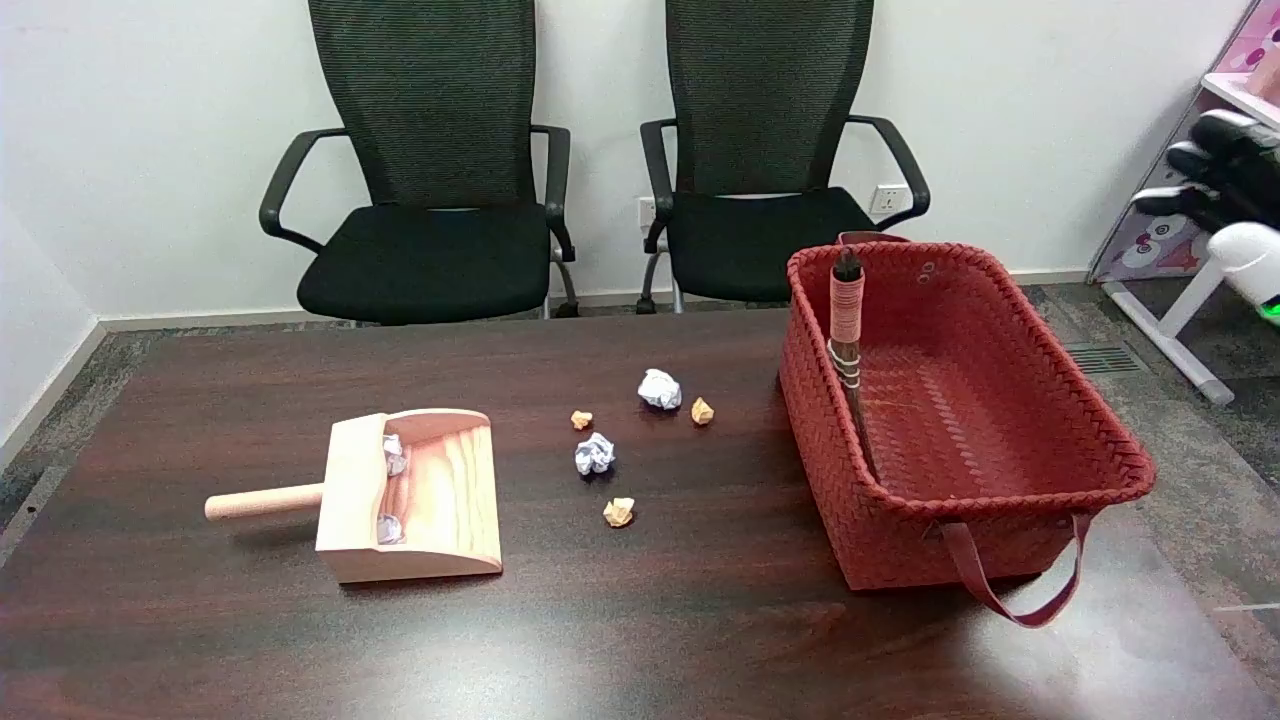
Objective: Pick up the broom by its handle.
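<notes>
The broom (pixel 848 320) stands tilted inside the red woven basket (pixel 1010 495), leaning on its left wall. Its handle has a pink wrapped top with a dark tip that sticks up just above the rim. The lower end is a thin dark stem, and the basket's wall hides its foot. My right hand (pixel 1215 170) hangs in the air at the picture's right edge, well to the right of the basket and higher than it. Its black fingers are spread and point left, and they hold nothing.
A wooden dustpan (pixel 420 500) with two paper balls in it lies at the table's left. Several crumpled paper scraps (pixel 640 430) lie mid-table. The basket's strap (pixel 1020 595) hangs over its near side. Two black chairs stand behind the table, and a pink shelf (pixel 1200 180) is at far right.
</notes>
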